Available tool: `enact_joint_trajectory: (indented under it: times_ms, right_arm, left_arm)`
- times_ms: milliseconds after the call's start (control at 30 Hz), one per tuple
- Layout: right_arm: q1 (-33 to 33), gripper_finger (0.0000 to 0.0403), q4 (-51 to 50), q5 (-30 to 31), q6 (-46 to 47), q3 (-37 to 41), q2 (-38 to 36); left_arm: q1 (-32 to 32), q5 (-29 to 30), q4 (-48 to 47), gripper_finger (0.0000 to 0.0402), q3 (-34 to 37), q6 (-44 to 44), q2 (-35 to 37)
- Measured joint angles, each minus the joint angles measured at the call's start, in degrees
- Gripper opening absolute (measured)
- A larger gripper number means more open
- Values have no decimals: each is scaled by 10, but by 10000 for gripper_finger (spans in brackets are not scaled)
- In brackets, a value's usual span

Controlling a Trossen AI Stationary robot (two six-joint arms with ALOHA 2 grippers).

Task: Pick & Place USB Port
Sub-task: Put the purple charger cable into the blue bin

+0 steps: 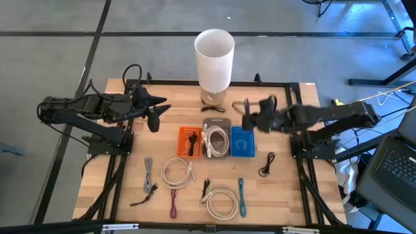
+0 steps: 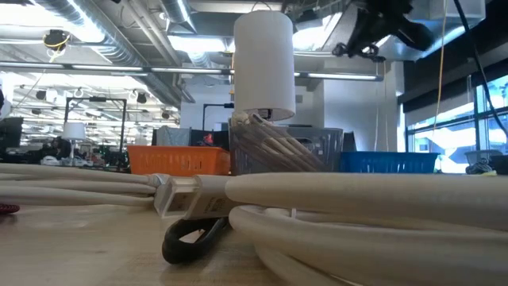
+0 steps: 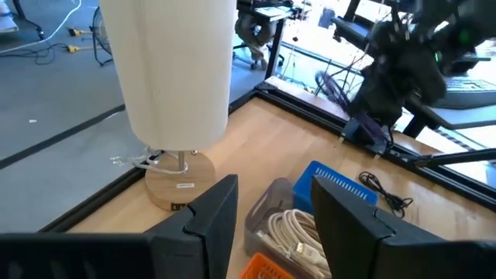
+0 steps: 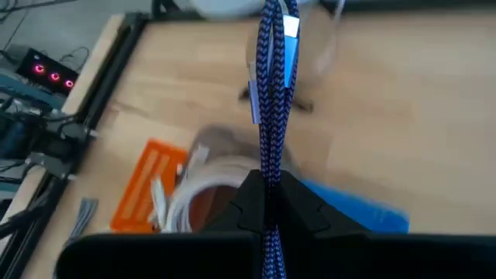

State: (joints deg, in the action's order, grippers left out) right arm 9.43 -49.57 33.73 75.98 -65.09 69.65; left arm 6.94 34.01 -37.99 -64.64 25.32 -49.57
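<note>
The right gripper hangs above the back of the table, over the far edge of the blue bin, and its jaws are pinched tight on a blue braided cable. In the right wrist view the cable is pinched partway along and lies across the gripper's reach, sticking out on both sides of the closed fingers, and ends in a bright metal plug at the far tip. The cable is off the table, held in the air, with the blue bin almost directly under the fingers, the clear bin full of white cable next to it and the orange bin beyond that. So the relation that matters is vertical: the cable sits above the row of bins, and the blue one is the nearest, well below and slightly toward the table's front. From this I judge the next move as a lowering over that bin before letting go, though which bin is meant I cannot tell. The left gripper waits over the table's back left, near the white lamp, its fingers parted and holding nothing; it is farther from the cable than the right arm.
</note>
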Motion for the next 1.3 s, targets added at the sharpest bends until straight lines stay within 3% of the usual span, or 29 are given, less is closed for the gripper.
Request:
enact_joint_trajectory:
  times_ms: [300,600,1300]
  right_arm:
    - [98,14,27,52,184,53,56]
    - [95,14,59,24,192,53,145]
    - [57,14,91,-10,215,53,272]
  left_arm:
    - [0,7,0,157,0,-22,-15]
    - [0,7,0,157,0,-26,-34]
    - [0,8,0,157,0,-26,-34]
